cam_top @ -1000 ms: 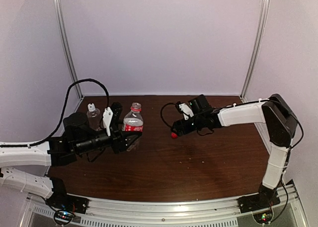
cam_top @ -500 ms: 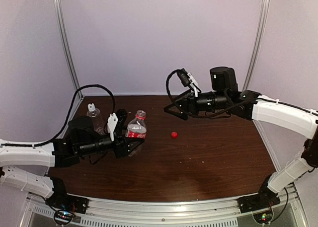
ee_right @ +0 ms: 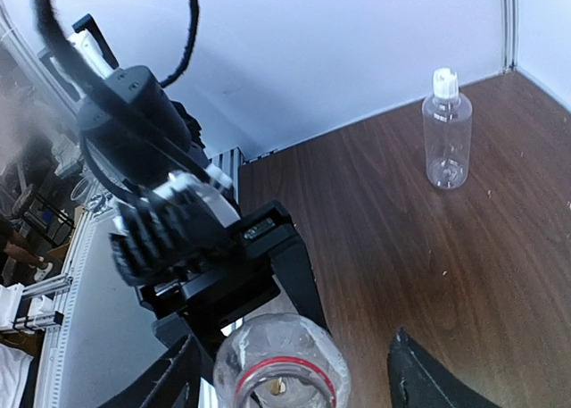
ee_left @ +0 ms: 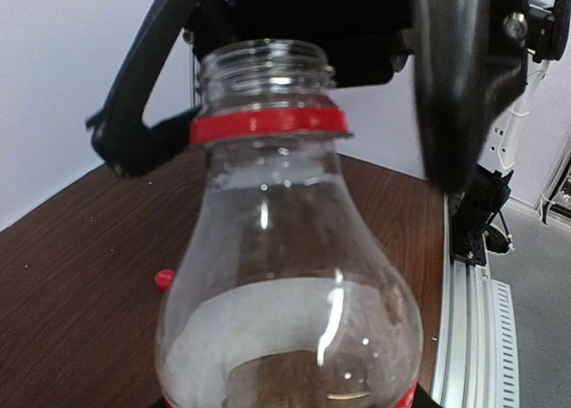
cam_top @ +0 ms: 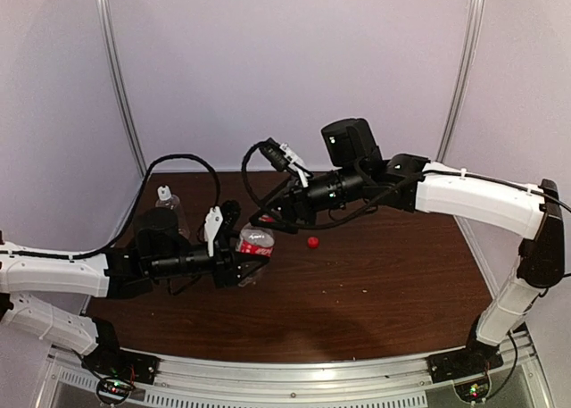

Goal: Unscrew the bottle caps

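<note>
Holding: your left gripper (cam_top: 241,261) is clamped on the red-labelled bottle (cam_top: 256,244), which leans toward your right arm.
Bottle mouth: you can see bare threads and an open top above the red neck ring (ee_left: 268,124).
Right gripper: your right gripper (ee_right: 293,365) has its fingers spread wide, one on each side of that open mouth. You cannot tell from these views whether either finger touches the neck.
Red cap: the red cap (cam_top: 312,242) lies on the table (cam_top: 384,292), apart from the bottle and below your right wrist in the top view.
Plain bottle: the plain bottle (ee_right: 446,145) stands upright near the far left corner with the white cap (ee_right: 444,80) on it, well apart from both grippers.
</note>
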`<state>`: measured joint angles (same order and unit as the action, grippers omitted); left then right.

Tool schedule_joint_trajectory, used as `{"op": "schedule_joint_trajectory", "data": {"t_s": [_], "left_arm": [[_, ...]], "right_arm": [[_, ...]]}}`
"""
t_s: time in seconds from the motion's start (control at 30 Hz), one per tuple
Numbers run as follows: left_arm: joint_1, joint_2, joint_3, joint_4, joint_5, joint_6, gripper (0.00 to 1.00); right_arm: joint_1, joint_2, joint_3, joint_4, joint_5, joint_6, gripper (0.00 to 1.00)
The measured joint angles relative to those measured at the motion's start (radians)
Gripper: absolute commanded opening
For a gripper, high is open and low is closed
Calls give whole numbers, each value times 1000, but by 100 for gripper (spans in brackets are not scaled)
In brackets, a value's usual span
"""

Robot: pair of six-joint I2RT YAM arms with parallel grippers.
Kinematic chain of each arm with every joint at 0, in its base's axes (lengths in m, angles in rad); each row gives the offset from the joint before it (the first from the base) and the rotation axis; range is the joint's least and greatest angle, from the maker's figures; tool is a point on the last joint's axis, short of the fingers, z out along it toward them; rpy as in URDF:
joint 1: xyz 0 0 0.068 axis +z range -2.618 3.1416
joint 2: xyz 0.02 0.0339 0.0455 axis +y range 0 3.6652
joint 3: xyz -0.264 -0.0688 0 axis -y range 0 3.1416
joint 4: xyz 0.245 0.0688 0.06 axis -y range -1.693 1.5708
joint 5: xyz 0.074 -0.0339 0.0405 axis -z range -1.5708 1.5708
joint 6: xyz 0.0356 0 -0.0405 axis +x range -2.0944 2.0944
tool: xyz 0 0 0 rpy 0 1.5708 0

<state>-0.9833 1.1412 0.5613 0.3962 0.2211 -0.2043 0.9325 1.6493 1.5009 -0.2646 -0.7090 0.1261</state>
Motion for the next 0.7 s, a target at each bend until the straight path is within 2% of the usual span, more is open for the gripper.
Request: {"op": "schedule_joint_trajectory", "data": {"t_s": [0.13, 0.3, 0.37, 0.43, 0.47, 0.57, 0.63, 0.7], "left_arm": [[0, 0, 1, 5, 5, -1, 46], [0, 2, 1, -7, 4, -3, 48], [0, 2, 0, -8, 3, 0, 55], [0, 2, 0, -1, -3, -2, 69], [0, 2, 0, 0, -7, -1, 76], [0, 0, 0, -3, -19, -1, 89], [0, -11, 0, -7, -36, -2, 95], [0, -26, 0, -14, -66, -3, 98]], "right_arm": [[9, 32, 1, -33, -9, -8, 45], [13, 34, 6, -31, -16, -18, 25], [13, 33, 6, -26, -19, -19, 15], [13, 33, 6, -18, -16, -11, 3], [12, 32, 7, -16, -10, -16, 0], [14, 32, 7, -29, 31, -23, 0], [2, 32, 4, -46, 76, -22, 0], [-16, 30, -1, -63, 135, -20, 0]]}}
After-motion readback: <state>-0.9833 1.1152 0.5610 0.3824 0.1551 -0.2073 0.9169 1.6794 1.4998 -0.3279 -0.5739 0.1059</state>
